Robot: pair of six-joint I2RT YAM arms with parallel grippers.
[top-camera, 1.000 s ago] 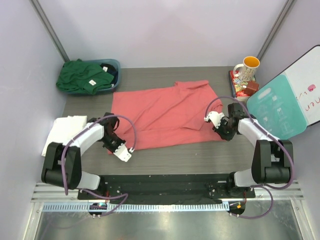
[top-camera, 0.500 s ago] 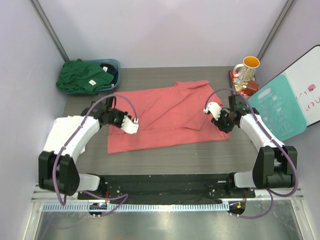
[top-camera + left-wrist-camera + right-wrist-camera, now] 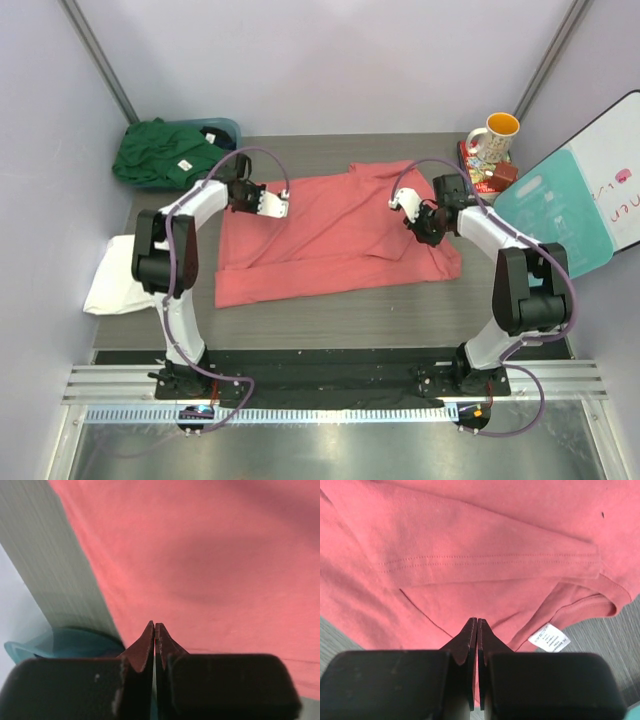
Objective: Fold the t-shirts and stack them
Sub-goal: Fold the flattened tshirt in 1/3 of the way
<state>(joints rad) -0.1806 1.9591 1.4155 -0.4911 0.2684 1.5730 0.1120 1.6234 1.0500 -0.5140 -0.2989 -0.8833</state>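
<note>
Step in hand: folding the red shirt (image 3: 330, 240), which lies spread mostly flat in the middle of the table (image 3: 400, 310), main fold not yet made. Left claw (image 3: 272, 205) is over its far left corner and right claw (image 3: 408, 205) over its far right part. Both have fingers pressed together, with no cloth seen between. Next move likely calls for opening, lowering and pinching an edge. White shirt (image 3: 112, 275) lies at the left edge; green shirt (image 3: 165, 152) is heaped on the tub (image 3: 228, 130).

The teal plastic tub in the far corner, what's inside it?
A crumpled dark green cloth t-shirt with a small white label spills over the teal tub; a darker cloth peeks out beside it. Anything underneath is covered.
</note>
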